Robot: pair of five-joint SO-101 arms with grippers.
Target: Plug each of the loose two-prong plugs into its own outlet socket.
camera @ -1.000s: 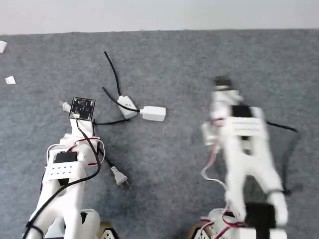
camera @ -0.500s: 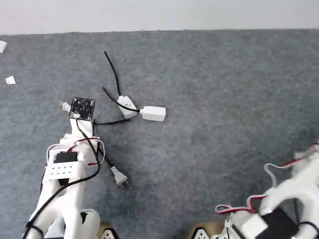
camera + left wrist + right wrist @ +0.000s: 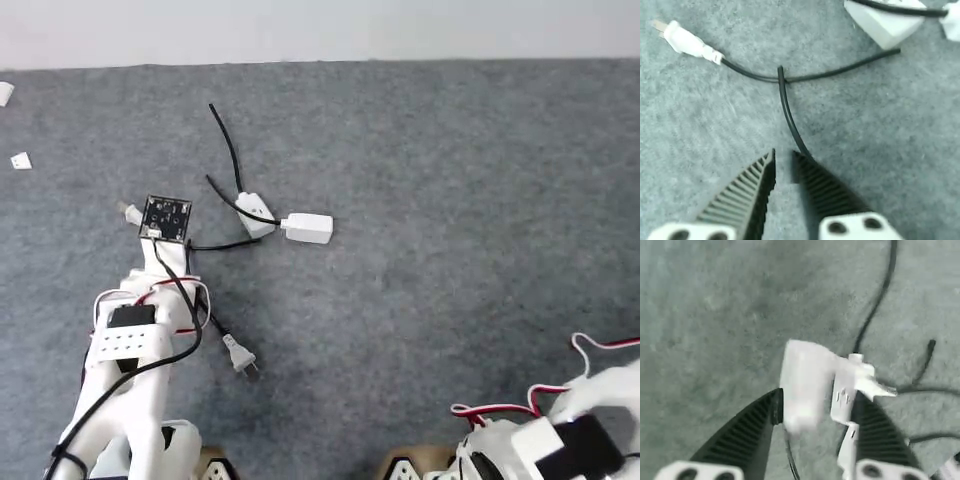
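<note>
Two plugs lie loose on the bench (image 3: 450, 180). The white plug (image 3: 685, 40) is ahead of the left hand (image 3: 783, 156), and the second plug (image 3: 238, 354) is on the carpet beside the left arm. One socket (image 3: 257, 213) sits just beside the other socket (image 3: 308, 228), both unplugged.

The left hand is open only a slit and holds nothing, with a black cord (image 3: 790, 115) running right by one finger. The right hand (image 3: 818, 399) is about half open with a white piece between its fingers, well apart from the sockets.

Risks:
- That slit could snag the cord, not the plug.
- A dragged cord would likely pull the plug or sockets off position.
- The sockets look light and may slide under insertion push unless braced.
</note>
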